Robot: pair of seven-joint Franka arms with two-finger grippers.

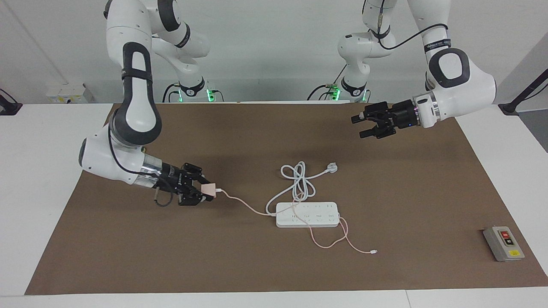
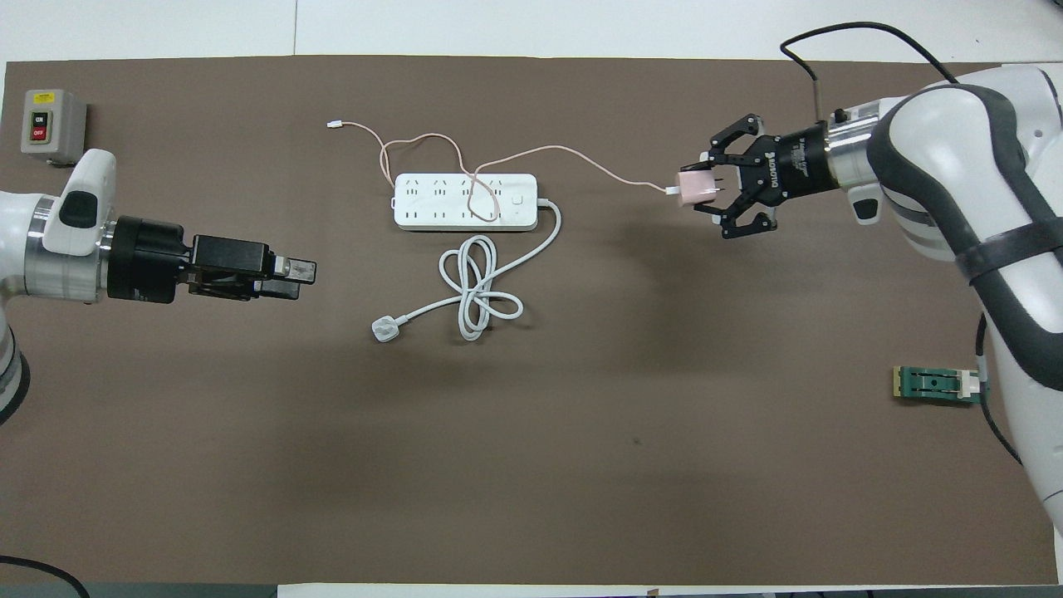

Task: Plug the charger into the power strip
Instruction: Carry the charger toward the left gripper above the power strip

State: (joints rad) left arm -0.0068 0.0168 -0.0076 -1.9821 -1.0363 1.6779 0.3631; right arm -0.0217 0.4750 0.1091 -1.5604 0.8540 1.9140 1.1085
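Observation:
My right gripper is shut on the charger, a pale-pink cube, and holds it well above the brown mat, toward the right arm's end of the table from the power strip. The charger's thin pink cable runs from the cube across the top of the strip and ends in a tiny white connector on the mat. The strip lies flat, sockets up. My left gripper is open and empty, waiting above the mat toward the left arm's end.
The strip's thick white cord lies looped on the mat nearer the robots and ends in a white three-pin plug. A grey button box sits at the left arm's end. A small green part lies by the right arm.

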